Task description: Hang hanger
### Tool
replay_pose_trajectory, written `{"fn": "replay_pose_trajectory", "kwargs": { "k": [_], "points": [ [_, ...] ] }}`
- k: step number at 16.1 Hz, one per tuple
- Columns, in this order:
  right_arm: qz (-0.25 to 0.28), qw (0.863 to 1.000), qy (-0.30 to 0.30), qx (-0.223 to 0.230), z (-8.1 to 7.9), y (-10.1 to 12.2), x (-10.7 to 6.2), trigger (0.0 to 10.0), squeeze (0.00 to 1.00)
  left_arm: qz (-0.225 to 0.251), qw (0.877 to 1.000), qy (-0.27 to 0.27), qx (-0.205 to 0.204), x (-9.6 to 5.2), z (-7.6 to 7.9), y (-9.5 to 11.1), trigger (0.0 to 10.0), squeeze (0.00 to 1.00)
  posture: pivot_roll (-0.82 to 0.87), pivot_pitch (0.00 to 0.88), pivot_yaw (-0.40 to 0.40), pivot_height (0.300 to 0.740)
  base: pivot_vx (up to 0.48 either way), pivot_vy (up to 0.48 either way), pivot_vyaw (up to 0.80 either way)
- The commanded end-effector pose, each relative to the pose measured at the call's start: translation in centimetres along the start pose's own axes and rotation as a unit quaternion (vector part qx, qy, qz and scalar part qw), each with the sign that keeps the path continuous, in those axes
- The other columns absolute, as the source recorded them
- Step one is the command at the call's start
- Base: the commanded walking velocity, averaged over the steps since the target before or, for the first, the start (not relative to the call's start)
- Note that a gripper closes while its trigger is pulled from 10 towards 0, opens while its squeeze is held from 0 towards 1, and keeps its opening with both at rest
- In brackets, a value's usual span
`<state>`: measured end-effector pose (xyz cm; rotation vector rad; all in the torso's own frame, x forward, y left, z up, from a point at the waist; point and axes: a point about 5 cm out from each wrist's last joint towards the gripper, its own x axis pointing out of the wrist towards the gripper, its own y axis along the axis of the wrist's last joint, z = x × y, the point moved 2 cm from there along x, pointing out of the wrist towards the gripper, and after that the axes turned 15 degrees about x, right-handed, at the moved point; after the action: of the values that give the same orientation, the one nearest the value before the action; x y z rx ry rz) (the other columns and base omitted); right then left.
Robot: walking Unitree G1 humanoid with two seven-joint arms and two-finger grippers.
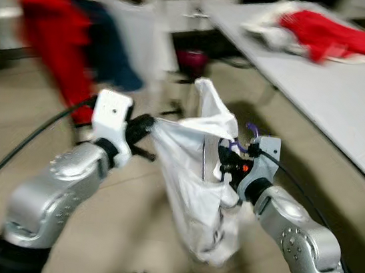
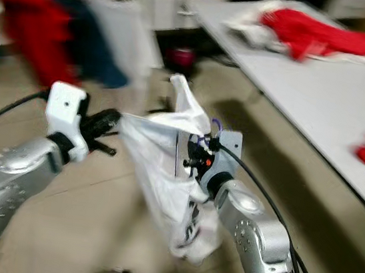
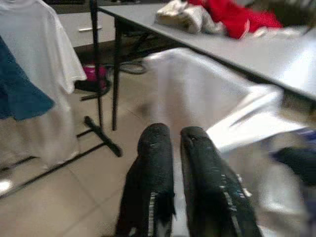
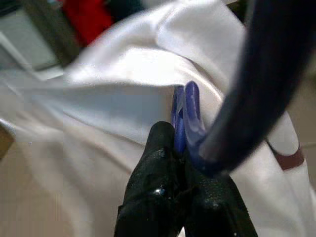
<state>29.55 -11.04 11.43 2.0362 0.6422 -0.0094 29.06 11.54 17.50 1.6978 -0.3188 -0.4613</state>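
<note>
A white shirt (image 1: 196, 185) hangs in the air between my two grippers, stretched at the top and drooping toward the floor. My left gripper (image 1: 145, 131) is shut on the shirt's left edge; its black fingers (image 3: 155, 163) lie close together with white cloth running off their tips. A purple hanger (image 4: 190, 113) sits inside the shirt, and its hook (image 1: 246, 137) pokes out at the right. There my right gripper (image 1: 228, 159) is shut on the hanger, which shows pinched between its fingertips in the right wrist view.
A clothes rack at the back left carries a red garment (image 1: 55, 32), a blue one (image 1: 110, 46) and a white one (image 1: 138, 36); its black pole (image 3: 95, 64) stands on the tiled floor. A grey table (image 1: 336, 96) on the right holds red clothes (image 1: 337, 36). A pink object (image 1: 191, 60) lies beneath it.
</note>
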Motion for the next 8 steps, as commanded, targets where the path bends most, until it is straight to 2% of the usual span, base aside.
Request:
{"fn": "replay_pose_trajectory", "kwargs": {
  "k": [1,3,5,7,8],
  "points": [
    [0.017,1.000,0.014,0.002,-0.6,0.8,0.0,10.0,0.00,0.009,1.000,-0.012,0.000,0.2,0.0,0.4,10.0,1.00,0.08,0.040,-0.011,0.740,0.000,0.000,0.79],
    [0.016,0.999,0.031,0.000,-1.1,0.8,0.0,10.0,0.00,0.034,0.998,-0.041,-0.016,0.5,0.9,1.1,10.0,1.00,0.08,0.033,-0.013,0.740,0.000,0.000,0.79],
    [0.014,0.999,0.035,-0.014,-0.7,1.0,0.0,10.0,0.00,0.048,0.997,-0.063,-0.025,0.1,1.0,1.9,10.0,1.00,0.10,0.026,-0.012,0.740,0.000,0.000,0.79],
    [0.009,0.999,0.037,-0.026,-0.1,1.2,-0.1,10.0,0.00,0.039,0.998,-0.056,-0.015,-0.5,0.2,1.4,10.0,1.00,0.09,0.010,-0.012,0.740,0.000,0.000,0.79],
    [-0.004,0.998,0.043,-0.048,0.4,1.4,-0.5,10.0,0.00,0.018,1.000,-0.012,0.007,-0.9,-1.8,0.4,10.0,1.00,0.09,0.008,-0.011,0.740,0.000,0.000,0.79]
  ]
}}
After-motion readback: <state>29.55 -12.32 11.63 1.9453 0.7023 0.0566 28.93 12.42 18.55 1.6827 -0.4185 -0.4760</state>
